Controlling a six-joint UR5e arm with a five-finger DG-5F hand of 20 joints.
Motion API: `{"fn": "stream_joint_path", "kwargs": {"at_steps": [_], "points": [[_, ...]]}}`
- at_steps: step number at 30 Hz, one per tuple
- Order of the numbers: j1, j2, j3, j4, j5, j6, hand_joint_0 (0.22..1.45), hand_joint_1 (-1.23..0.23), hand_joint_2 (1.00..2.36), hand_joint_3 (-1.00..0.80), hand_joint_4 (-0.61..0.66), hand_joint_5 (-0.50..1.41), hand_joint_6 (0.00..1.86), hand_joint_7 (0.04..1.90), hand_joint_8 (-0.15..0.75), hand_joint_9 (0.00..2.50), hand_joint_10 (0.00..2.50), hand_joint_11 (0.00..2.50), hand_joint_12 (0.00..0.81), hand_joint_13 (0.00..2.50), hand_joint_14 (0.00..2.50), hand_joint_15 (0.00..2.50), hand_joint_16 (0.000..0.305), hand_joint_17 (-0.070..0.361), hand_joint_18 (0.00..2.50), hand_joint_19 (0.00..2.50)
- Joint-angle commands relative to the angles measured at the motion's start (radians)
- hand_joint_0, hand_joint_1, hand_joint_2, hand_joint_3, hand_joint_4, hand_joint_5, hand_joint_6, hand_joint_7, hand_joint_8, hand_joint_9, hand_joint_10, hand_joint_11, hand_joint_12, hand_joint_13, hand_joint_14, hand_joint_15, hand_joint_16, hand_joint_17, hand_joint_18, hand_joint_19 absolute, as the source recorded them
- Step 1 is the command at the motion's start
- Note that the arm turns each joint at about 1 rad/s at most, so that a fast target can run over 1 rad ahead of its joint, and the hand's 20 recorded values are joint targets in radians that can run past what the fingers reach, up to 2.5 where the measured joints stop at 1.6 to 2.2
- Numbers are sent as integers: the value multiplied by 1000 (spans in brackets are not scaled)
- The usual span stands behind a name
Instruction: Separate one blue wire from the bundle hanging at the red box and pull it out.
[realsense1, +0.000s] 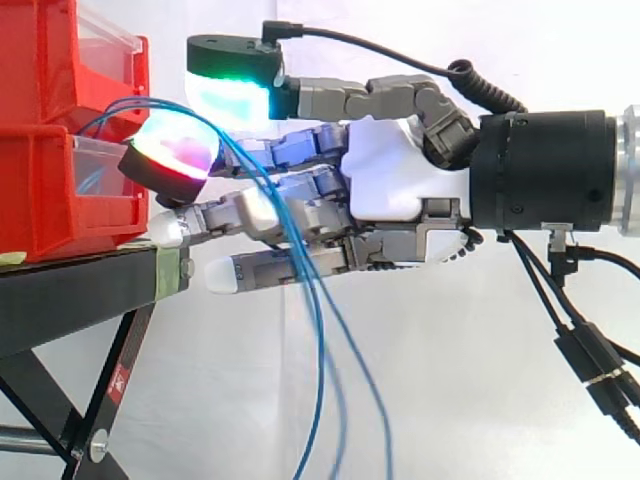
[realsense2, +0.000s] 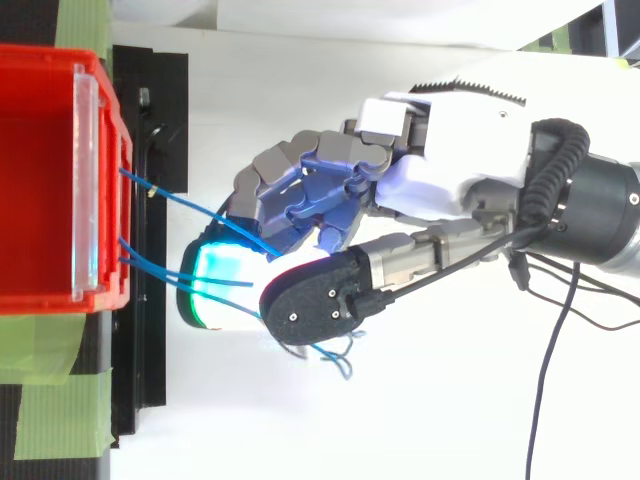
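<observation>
Although the hand reaches level toward the red box, whether it grasps a wire cannot be told. The blue wires leave the box just ahead of the hand, arch across its front, then drop past it and hang below. Their free length runs downward, square to the hand's reach, so pulling one out likely means retreating straight back from the box.
</observation>
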Motion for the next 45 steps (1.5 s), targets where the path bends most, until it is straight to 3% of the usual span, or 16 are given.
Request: {"fn": "stream_joint_path", "kwargs": {"at_steps": [1, 16, 33, 41, 45], "points": [[0, 1, 0, -14, 0, 17, 644, -647, 1017, -170, 244, -219, 877, 767, 362, 525, 8, 339, 479, 1487, 21, 659, 53, 119, 702, 319], [0, -1, 0, -37, 0, 43, 645, -643, 1017, -174, 241, -220, 877, 769, 356, 536, 9, 358, 438, 1630, 23, 1100, 56, 126, 723, 403], [2, 2, 0, -43, -9, 32, 645, -649, 1018, -168, 228, -219, 876, 766, 357, 610, 11, 435, 412, 1611, 22, 1210, 58, 131, 753, 445], [-6, 68, 0, -121, -5, -72, 656, -688, 1020, -175, 217, -217, 875, 753, 347, 622, 11, 462, 403, 1505, 24, 1206, 59, 132, 755, 448], [-6, 83, -1, -141, -5, -88, 657, -699, 1021, -176, 223, -217, 875, 747, 344, 619, 12, 470, 407, 1486, 24, 1205, 59, 133, 756, 441]]}}
